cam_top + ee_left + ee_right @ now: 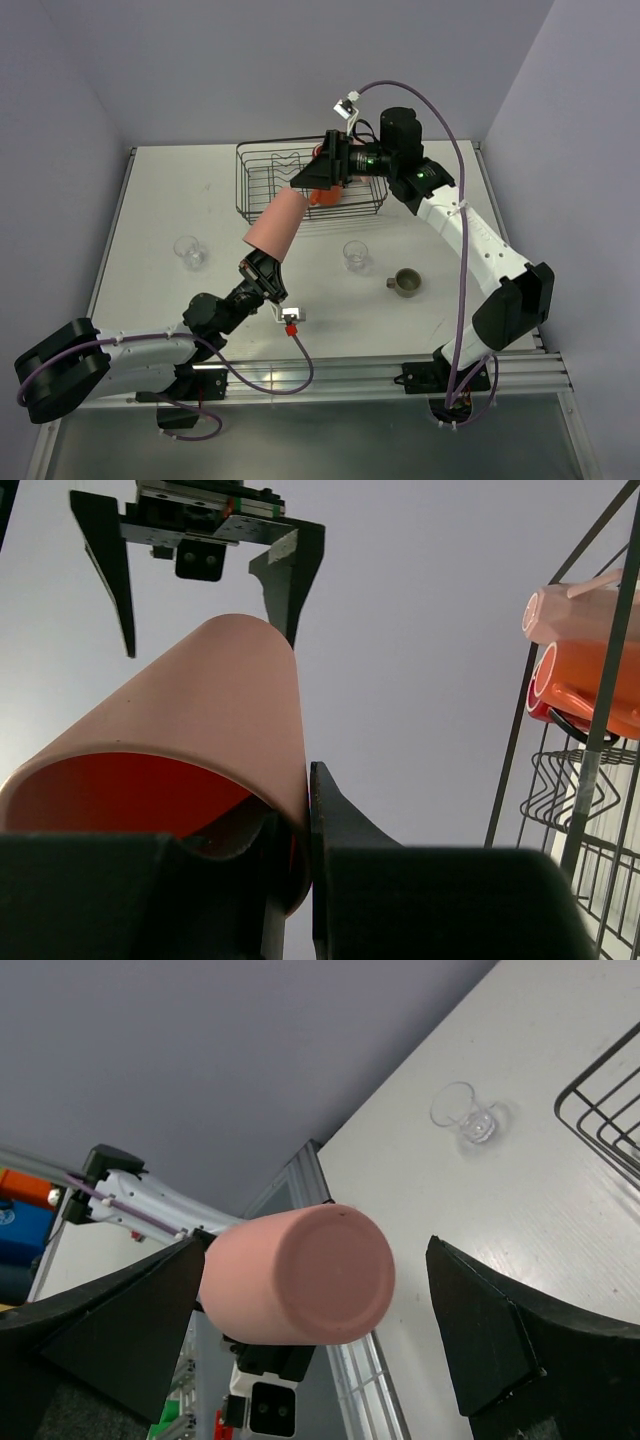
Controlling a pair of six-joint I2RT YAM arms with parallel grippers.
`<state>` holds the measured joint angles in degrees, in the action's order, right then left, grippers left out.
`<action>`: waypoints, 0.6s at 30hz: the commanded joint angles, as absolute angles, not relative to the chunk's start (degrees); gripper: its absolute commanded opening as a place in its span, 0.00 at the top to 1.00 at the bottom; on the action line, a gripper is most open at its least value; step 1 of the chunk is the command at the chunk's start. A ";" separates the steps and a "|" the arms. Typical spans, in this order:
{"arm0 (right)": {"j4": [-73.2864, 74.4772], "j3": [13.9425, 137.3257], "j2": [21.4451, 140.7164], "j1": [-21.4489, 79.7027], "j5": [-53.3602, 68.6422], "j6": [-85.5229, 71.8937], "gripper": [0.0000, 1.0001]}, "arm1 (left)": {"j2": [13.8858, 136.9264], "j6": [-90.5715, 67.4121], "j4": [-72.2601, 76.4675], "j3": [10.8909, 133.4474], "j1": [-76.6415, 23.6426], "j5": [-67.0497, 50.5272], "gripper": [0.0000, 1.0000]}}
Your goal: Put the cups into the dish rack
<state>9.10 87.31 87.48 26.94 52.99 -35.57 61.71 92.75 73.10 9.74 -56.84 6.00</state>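
Note:
My left gripper (pixel 259 263) is shut on the rim of the salmon tumbler (pixel 277 225), one finger inside and one outside, holding it tilted above the table with its base toward the dish rack (pixel 262 186). In the left wrist view the tumbler (pixel 200 720) takes up the lower left of the frame, pinched by my left gripper (pixel 303 820). My right gripper (pixel 305 180) hangs open in front of the rack, facing the tumbler's base (pixel 320 1275), and its fingers (pixel 470 1330) stand wide on either side without touching. A pink mug (pixel 570 610), an orange mug (pixel 595 680) and a red mug (pixel 545 715) lie in the rack.
Two clear glasses (pixel 188 251) (pixel 355 255) and a small grey-olive mug (pixel 405 283) stand on the white table (pixel 150 200). The left glass (pixel 465 1120) and a rack corner (pixel 610 1110) show in the right wrist view. Walls close in the table at the back and sides.

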 commanded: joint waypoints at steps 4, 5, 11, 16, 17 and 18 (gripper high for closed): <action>9.41 87.98 87.80 27.60 52.90 -34.10 0.00 | 61.26 93.69 96.50 13.00 -57.13 4.83 1.00; 8.53 87.63 87.80 27.77 53.95 -34.45 0.00 | 61.43 93.78 96.50 13.27 -57.13 4.83 1.00; 6.24 86.22 88.15 28.65 57.21 -37.00 0.00 | 62.14 94.30 96.50 14.06 -57.13 4.48 1.00; 3.79 84.91 88.68 28.92 59.15 -40.16 0.01 | 62.49 94.66 96.77 14.24 -57.13 3.96 1.00; 2.91 84.55 88.68 28.92 59.50 -40.95 0.02 | 62.58 94.66 96.85 14.24 -57.13 3.87 1.00; 1.94 83.85 88.86 28.92 60.29 -43.22 0.02 | 62.67 94.92 96.86 14.24 -57.13 3.87 1.00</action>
